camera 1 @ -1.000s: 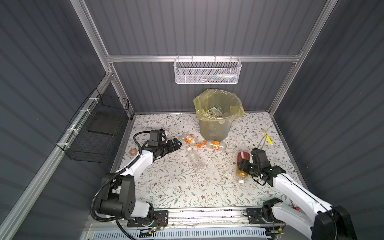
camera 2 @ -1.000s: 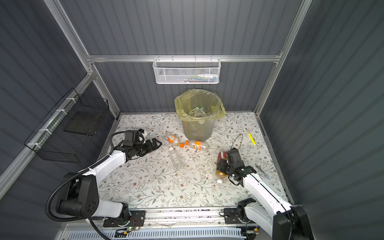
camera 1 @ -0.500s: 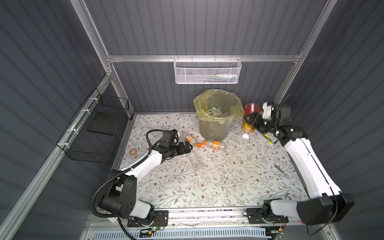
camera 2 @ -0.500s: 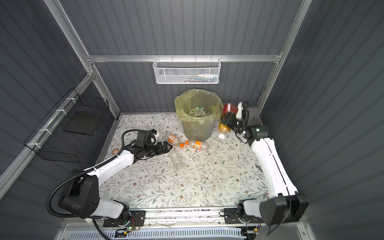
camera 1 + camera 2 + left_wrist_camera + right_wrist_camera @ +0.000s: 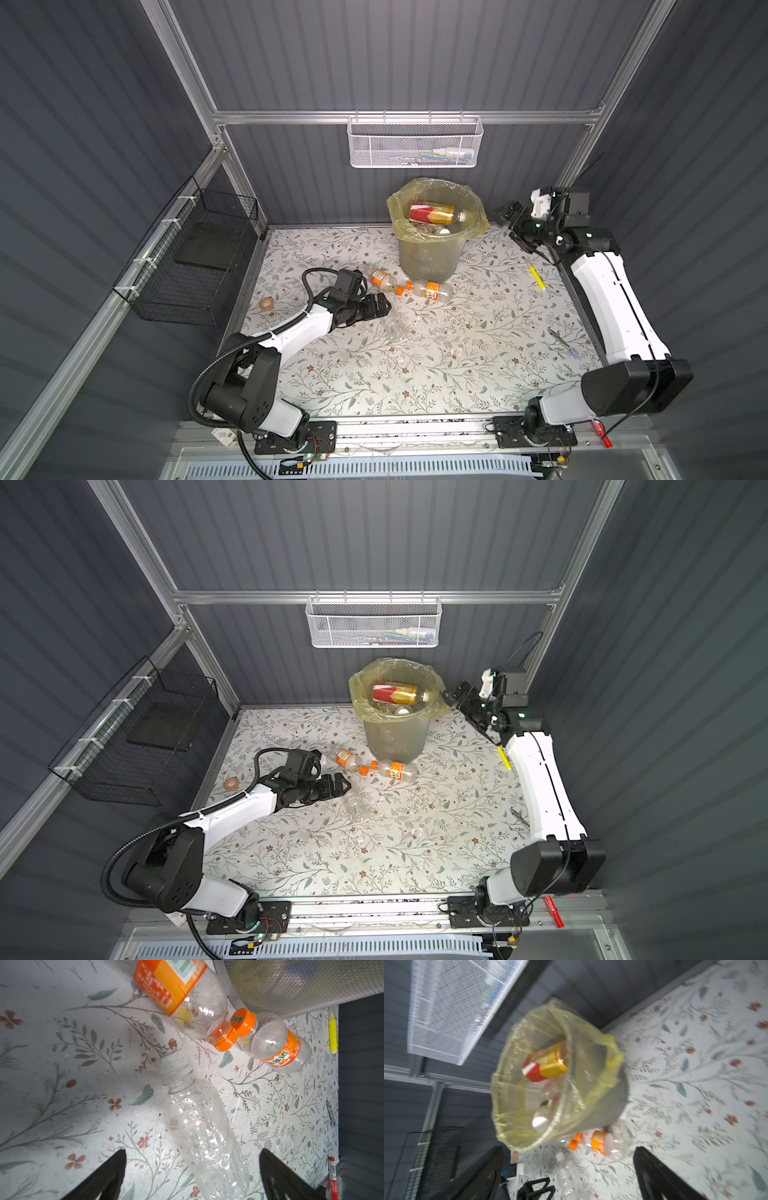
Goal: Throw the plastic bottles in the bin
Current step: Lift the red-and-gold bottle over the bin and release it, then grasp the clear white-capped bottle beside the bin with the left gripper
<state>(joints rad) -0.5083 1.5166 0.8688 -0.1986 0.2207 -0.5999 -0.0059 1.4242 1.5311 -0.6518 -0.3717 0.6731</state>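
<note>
The clear bottle (image 5: 197, 1126) lies ahead of the left gripper (image 5: 192, 1150)
We see its axis along the reach, base between spread, empty jaws; the right gripper (image 5: 568, 1148), also spread and empty, hangs by the bin (image 5: 430, 257).

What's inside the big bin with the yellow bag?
In the bin, a red-and-gold labelled bottle lies on top, with a white-capped bottle just beside it. Whatever lies underneath them is mostly covered, so I can't tell.
</note>
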